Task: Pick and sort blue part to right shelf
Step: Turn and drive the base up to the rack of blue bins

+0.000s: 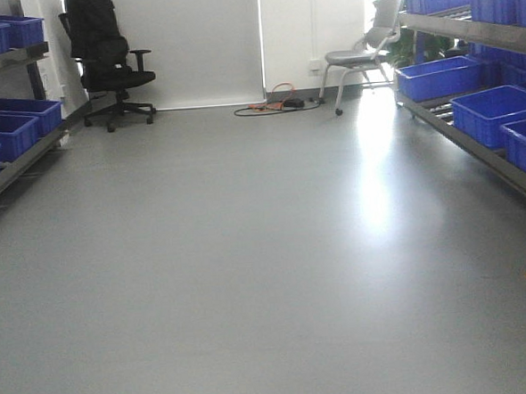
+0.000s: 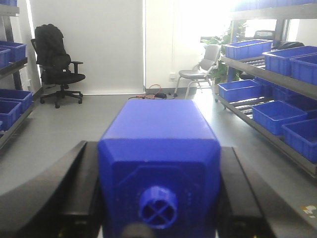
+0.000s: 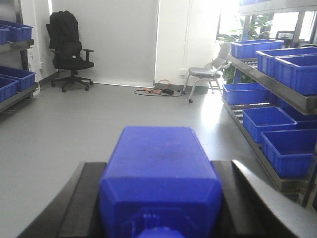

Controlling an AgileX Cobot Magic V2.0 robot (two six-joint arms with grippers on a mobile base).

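In the right wrist view, my right gripper (image 3: 161, 168) is shut on the blue part (image 3: 159, 163), a dark-blue square body with sloped shoulders and its cap towards the camera at the bottom edge. Black fingers (image 3: 81, 198) press both its sides. My left gripper (image 2: 158, 153) is shut on a shorter blue block (image 2: 158, 144) with a small round knob facing the camera. The right shelf (image 1: 467, 31), a steel rack holding deep blue bins (image 1: 499, 111), runs along the right wall, also seen as the right shelf (image 3: 270, 74) and the right shelf (image 2: 257, 69). Neither gripper shows in the front view.
A left rack (image 1: 15, 163) with blue bins lines the left wall. At the back stand a black office chair (image 1: 103, 64), a grey chair (image 1: 361, 52) and cables (image 1: 275, 102) on the floor. Grey floor (image 1: 248, 251) stretches between the racks.
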